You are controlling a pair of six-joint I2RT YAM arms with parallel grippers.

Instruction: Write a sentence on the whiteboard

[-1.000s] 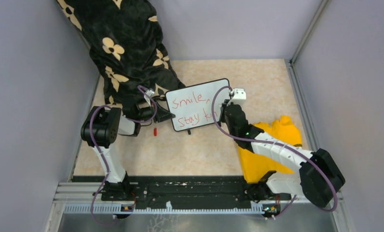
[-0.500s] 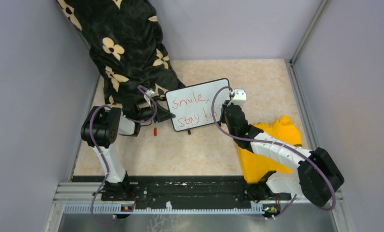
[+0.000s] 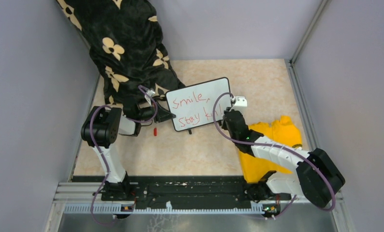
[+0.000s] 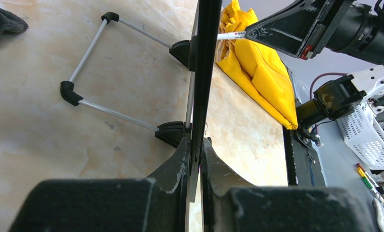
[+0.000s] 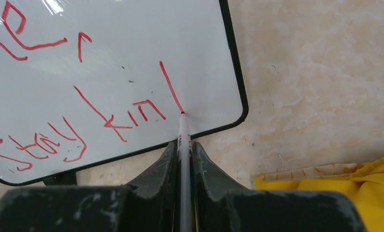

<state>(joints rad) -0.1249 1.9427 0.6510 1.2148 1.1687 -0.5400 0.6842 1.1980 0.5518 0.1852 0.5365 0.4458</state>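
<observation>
marker point(image 5: 183, 133) comes first, low in the middle of the right wrist view: the right gripper point(image 5: 184, 147) presses its fingers onto the white barrel, and the red tip touches the whiteboard point(image 5: 132, 43) near its lower right corner, at the foot of a tall slanted stroke. the sentence point(image 5: 108, 121), in thin red ink, reads "smile," above and "stay kin" below, so the last letter looks only half made. at bottom centre of the left wrist view the left gripper point(image 4: 196, 145) pinches the board's thin black frame, seen edge-on; wire legs point(image 4: 91, 46) with black feet prop it at the upper left. from the top view, the board stands tilted at the centre of the beige tabletop point(image 3: 258, 82), the left gripper on its left edge, the right gripper at its right. a small red piece point(image 3: 155, 131), perhaps the marker's cap, lies just beside its lower left corner, and a yellow cloth point(image 3: 277, 130) is bunched under the right arm at the lower right. farthest back, black flower-print fabric point(image 3: 127, 48) fills the upper left.

the board should be light and stiff, its face glossy and slick, so i judge it would skate or tip on those thin legs under pen pressure. the frame edge is the place to hold it, clear of the ink, which would likely smear at a touch.
</observation>
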